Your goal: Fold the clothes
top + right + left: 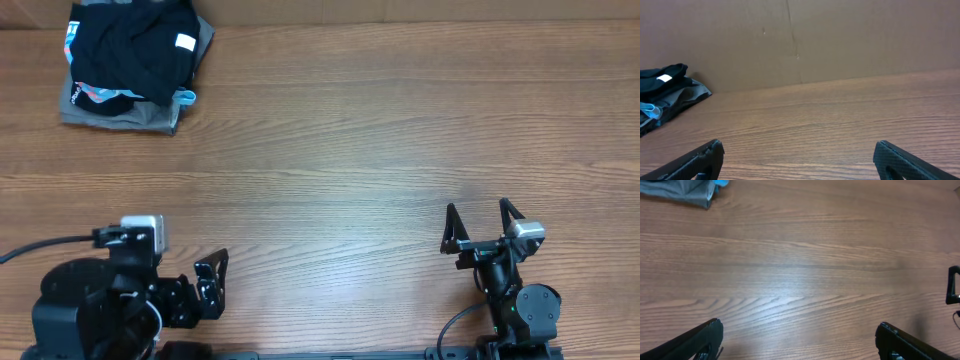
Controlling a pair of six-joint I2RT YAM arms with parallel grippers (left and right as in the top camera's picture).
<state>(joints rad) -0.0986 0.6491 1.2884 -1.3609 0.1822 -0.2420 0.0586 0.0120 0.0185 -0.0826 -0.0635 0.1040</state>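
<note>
With the black T-shirt (pixel 130 45) seemingly folded far left, the left gripper (pixel 213 283) and right gripper (pixel 478 215), jaws wide and empty, were best parked clear.

Soft, even light is falling from above in all three views, and the desk (pixel 350 130) is showing its wood grain sharply. A pale sheen is spreading across the middle of the desk in the left wrist view. Only a faint shadow is lying beside the black T-shirt (pixel 130 45), which is reading as a nearly flat dark mass. The fingers (pixel 695 162) of the right end effector (pixel 798 147) are looking slightly soft at the bottom edge of the dimmer right wrist view
</note>
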